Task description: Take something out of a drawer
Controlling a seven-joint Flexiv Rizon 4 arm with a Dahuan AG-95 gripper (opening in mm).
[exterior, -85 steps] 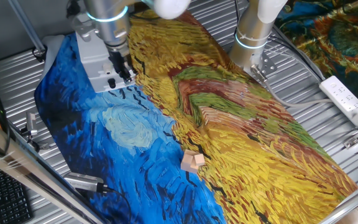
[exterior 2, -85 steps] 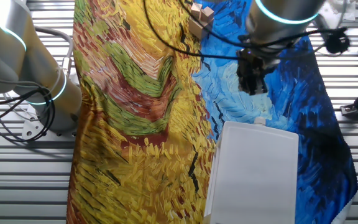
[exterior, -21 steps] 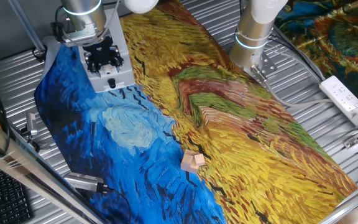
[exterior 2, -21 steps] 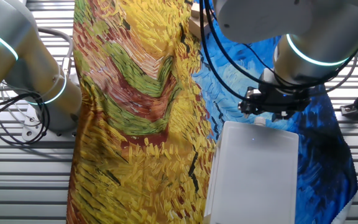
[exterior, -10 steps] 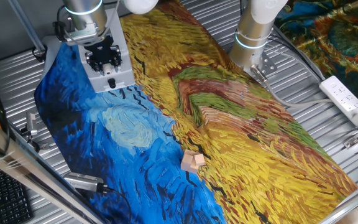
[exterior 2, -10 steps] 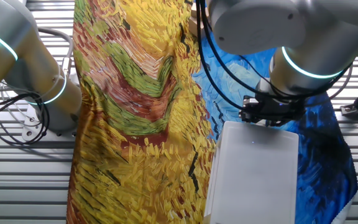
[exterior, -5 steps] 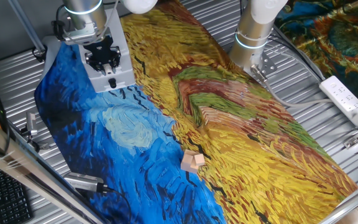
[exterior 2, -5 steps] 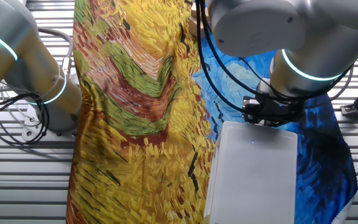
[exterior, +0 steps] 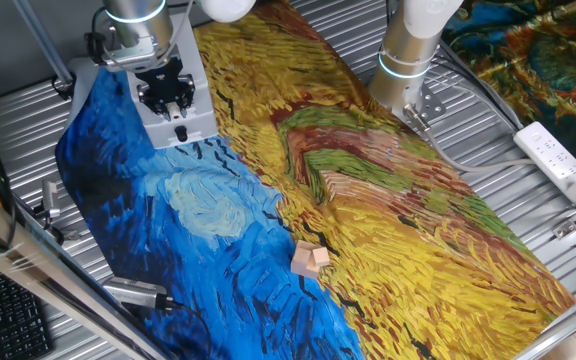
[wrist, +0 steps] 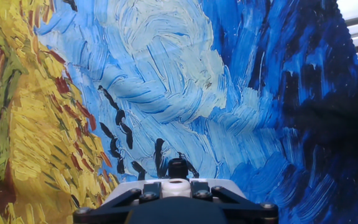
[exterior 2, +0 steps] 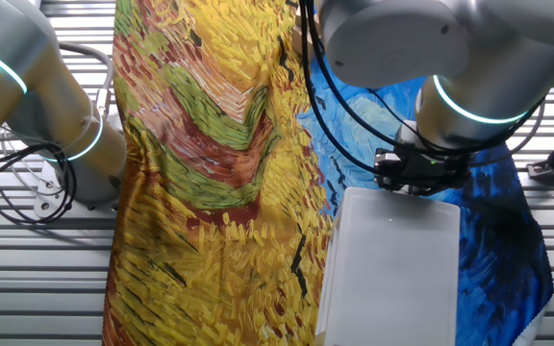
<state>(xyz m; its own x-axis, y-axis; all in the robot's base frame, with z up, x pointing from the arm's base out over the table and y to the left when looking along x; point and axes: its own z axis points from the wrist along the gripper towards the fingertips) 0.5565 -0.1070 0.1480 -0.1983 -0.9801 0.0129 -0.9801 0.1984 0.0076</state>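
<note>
The gripper is positioned low at the front face of the boxy grey unit, at ten o'clock in one fixed view. This placement is judged to serve a grasp on the small knob of the drawer, which appears closed or barely opened. In the hand view the knob is seen between the fingertips at six o'clock; the jaws appear closed about it, though contact cannot be confirmed. The drawer's contents are hidden. The fingertips are in view near the lower edge. A wooden block lies on the painted cloth, well apart.
</note>
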